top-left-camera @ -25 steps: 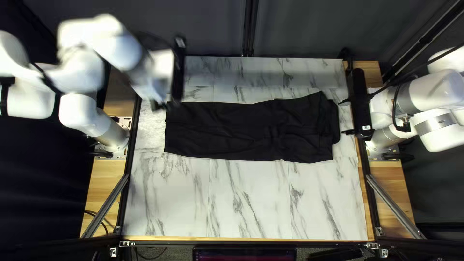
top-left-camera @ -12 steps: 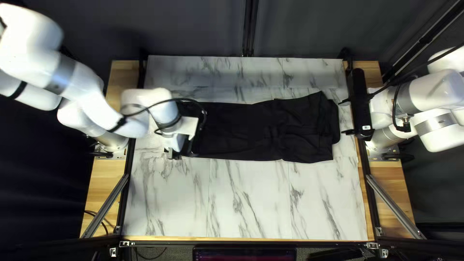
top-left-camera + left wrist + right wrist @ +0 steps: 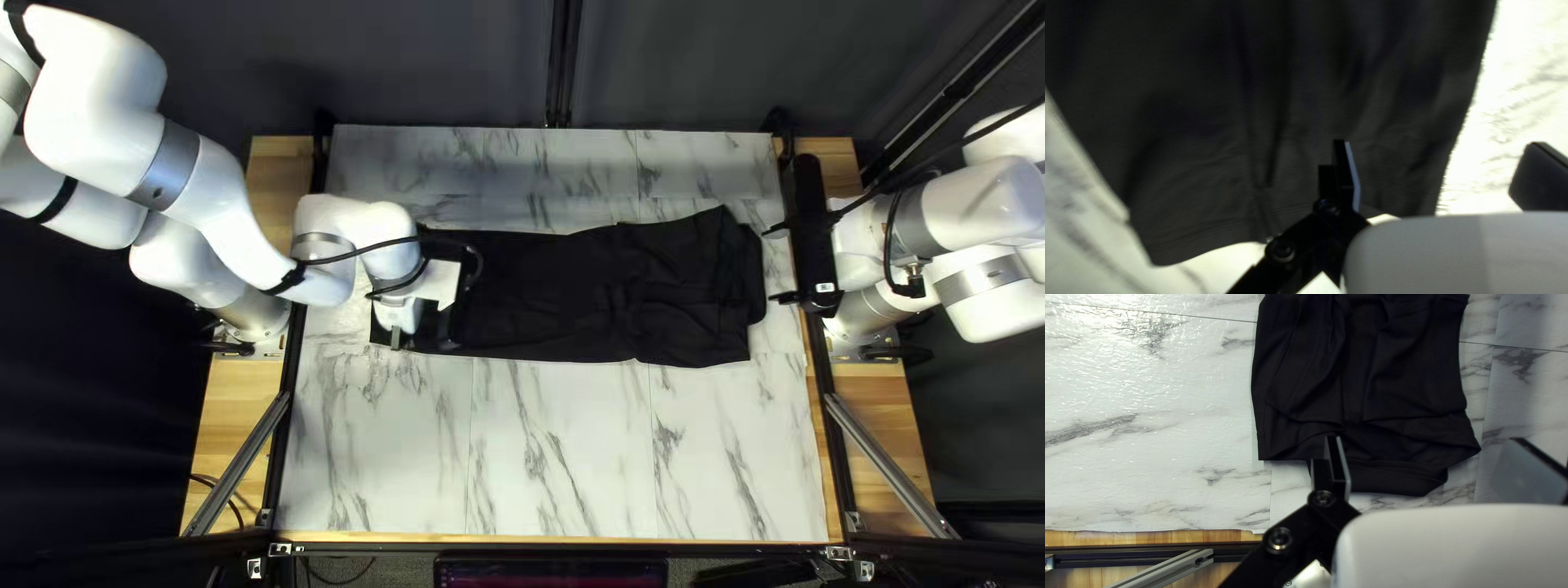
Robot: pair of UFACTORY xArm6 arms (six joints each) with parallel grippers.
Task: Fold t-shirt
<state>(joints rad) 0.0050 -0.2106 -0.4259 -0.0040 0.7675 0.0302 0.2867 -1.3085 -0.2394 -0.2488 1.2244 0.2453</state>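
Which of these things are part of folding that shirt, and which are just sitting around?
Part of the job:
- black t-shirt
- my left gripper, open
- my right gripper, open

Just there:
- table
- dark curtain
- slanted metal bar

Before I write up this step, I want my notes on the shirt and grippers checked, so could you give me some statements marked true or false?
1. The shirt is black. True.
2. The left gripper is at the shirt's left end in the top left view. True.
3. The left gripper is clamped on the shirt. False: it is open and grips nothing.
4. The right gripper is open. True.
5. The shirt hangs in the air between the two arms. False: it lies on the table.
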